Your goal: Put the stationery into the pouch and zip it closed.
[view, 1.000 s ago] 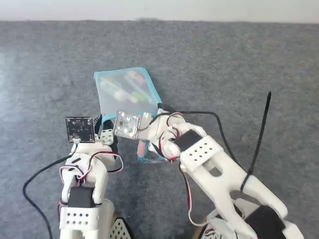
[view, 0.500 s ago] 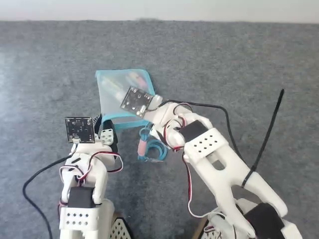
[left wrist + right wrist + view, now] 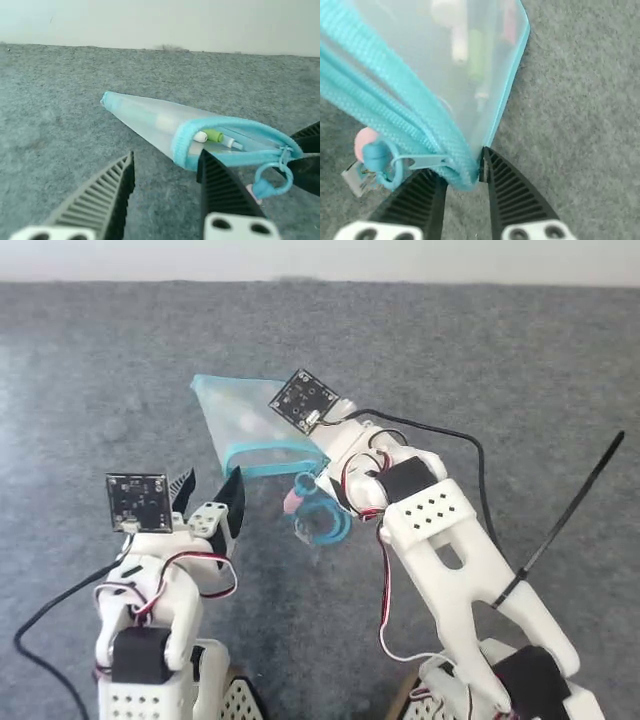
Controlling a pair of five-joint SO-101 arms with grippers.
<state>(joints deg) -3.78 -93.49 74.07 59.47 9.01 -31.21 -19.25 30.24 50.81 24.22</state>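
1. At the middle of the grey, felt-like counter (image 3: 520,360) lay the translucent pouch (image 3: 245,425) with its teal zipper edge toward the near side and its far-left corner resting on the counter.
2. The right end effector (image 3: 318,454) was narrowed onto the near-right corner of the pouch, its two ribbed fingers pinching the end of the zipper band; the right wrist view showed the same grip (image 3: 460,167) on the teal fabric (image 3: 395,95).
3. The left end effector (image 3: 210,488) stood partly open, holding nothing, just near-left of the pouch and apart from it; in its own view (image 3: 166,159) the spread fingers framed the pouch's near edge.
4. Inside the pouch (image 3: 160,122) sat the stationery: a white-capped pen (image 3: 200,136) and a green one (image 3: 214,135) showed at the gaping mouth of the zipper, and the right wrist view showed them through the clear wall as a white pen (image 3: 455,35) beside a green one (image 3: 475,47).
5. A teal zipper-pull ring (image 3: 322,522) hung just below the gripped corner, with a small pink tag (image 3: 293,500) beside it; the ring also showed in the left wrist view (image 3: 272,177) and the right wrist view (image 3: 380,157).
6. The zipper was not closed at the near end, where the mouth stayed parted around the pen tips.
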